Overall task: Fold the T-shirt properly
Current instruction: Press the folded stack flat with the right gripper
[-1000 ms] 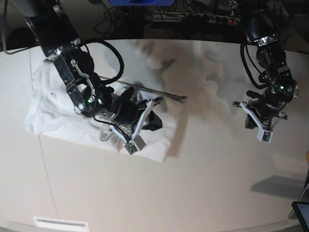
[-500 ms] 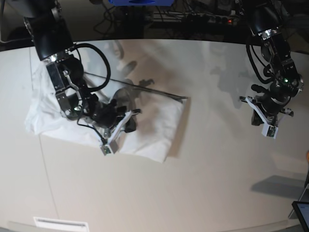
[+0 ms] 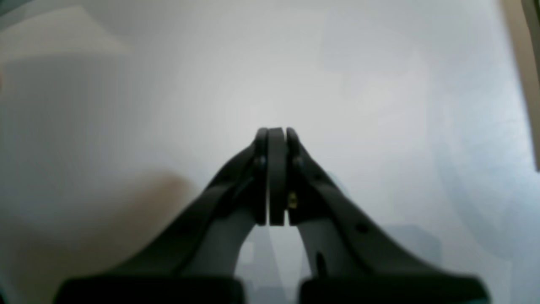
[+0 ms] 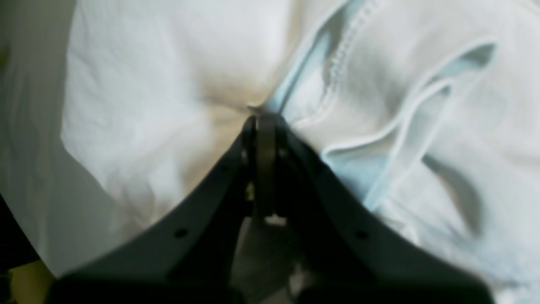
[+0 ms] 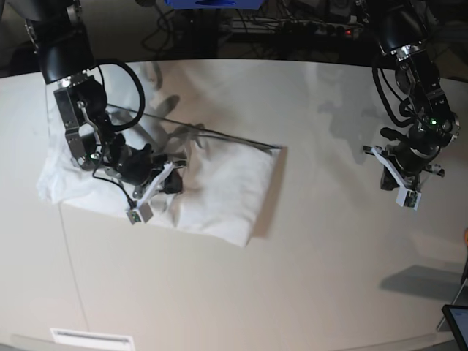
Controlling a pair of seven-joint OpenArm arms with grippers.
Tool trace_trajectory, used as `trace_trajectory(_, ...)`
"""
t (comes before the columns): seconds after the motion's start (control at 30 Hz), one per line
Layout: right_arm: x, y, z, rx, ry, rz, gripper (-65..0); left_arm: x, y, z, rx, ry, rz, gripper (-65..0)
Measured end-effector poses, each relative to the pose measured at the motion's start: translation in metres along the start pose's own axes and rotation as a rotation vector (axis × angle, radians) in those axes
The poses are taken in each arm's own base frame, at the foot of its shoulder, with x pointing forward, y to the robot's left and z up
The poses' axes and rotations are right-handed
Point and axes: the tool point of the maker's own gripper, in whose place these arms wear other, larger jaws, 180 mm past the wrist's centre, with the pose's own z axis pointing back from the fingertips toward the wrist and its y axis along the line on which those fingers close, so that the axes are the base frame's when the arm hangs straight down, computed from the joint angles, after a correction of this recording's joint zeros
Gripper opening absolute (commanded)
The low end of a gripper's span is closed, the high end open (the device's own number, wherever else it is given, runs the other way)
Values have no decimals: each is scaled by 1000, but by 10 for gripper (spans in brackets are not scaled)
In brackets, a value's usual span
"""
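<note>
Pinching T-shirt (image 4: 139,105) hem: we keep right gripper (image 4: 265,120) clenched on cloth, low, pull even; left gripper (image 3: 276,133) clenched, empty.

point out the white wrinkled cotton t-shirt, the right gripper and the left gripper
White wrinkled cotton T-shirt (image 5: 227,194): base view, flat fabric near its right edge.
Right gripper (image 4: 265,122): right wrist view, shut fingertips over the shirt.
Left gripper (image 3: 276,134): left wrist view, shut fingertips.

The big pale table (image 5: 314,278) has a rounded far edge and thin lines across its top, and on its left part lies the white T-shirt (image 5: 227,190), wrinkled and folded into a rough rectangle, while a small white label (image 5: 91,338) sits near the front edge.
</note>
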Motion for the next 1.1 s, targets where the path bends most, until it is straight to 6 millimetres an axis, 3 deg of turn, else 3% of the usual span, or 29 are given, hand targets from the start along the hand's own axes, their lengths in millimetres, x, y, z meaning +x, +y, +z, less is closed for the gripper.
trace_trajectory(0.23, 1, -2, 4, 1, -12, 1, -647, -1, 0, 0, 1, 2, -1, -650)
trace_trajectory(0.43, 12, -17, 23, -139, -28, -32, -647, -1, 0, 0, 0, 2, -1, -650)
trace_trajectory(0.57, 32, 9, 36, -96, -78, -5, -647, 0, -5, -2, -13, 1, -2, -650)
trace_trajectory(0.67, 58, 35, 45, -44, -112, 32, -647, 1, -11, -4, -24, -6, 13, -648)
trace_trajectory(0.77, 73, 50, 44, -15, -127, 40, -647, 5, -20, -7, -39, -23, 35, -648)
trace_trajectory(0.87, 80, 56, 35, -1, -116, 33, -647, 28, -44, -18, -82, -55, 23, -648)
trace_trajectory(1.03, 89, 42, 19, -31, -97, 9, -647, 87, -127, -31, -278, -168, -85, -642)
trace_trajectory(1.1, 87, 40, 16, -32, -90, 0, -647, 110, -151, -34, -326, -212, -86, -603)
